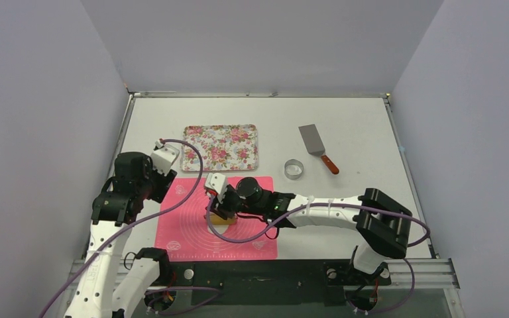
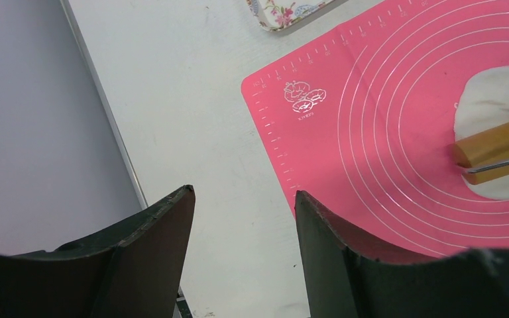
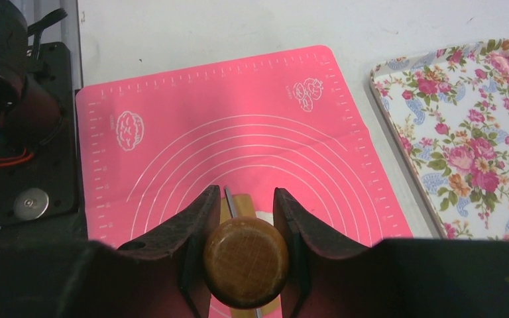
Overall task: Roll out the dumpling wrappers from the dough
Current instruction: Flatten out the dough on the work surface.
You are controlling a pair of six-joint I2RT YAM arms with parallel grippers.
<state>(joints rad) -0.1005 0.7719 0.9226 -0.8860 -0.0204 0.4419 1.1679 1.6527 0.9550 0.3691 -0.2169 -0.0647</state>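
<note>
Rolling the dough flat on the pink mat

The white dough (image 2: 497, 99) lies near the middle of the pink mat (image 2: 371, 132), a flat pale patch. The wooden roller (image 2: 497, 142) rests on top of it. My right gripper (image 3: 244, 212) is clamped on the roller's round handle. My left gripper (image 2: 244, 193) hangs over the bare table just left of the mat, fingers wide apart, holding nothing. I think I should push softly and evenly, so the dough gets thin all over and does not tear. The ring cutter (image 1: 294, 169) sits past the mat. I see no cut round wrappers. From above, my arm hides the dough, and the left wrist view cuts off its far side.
</note>
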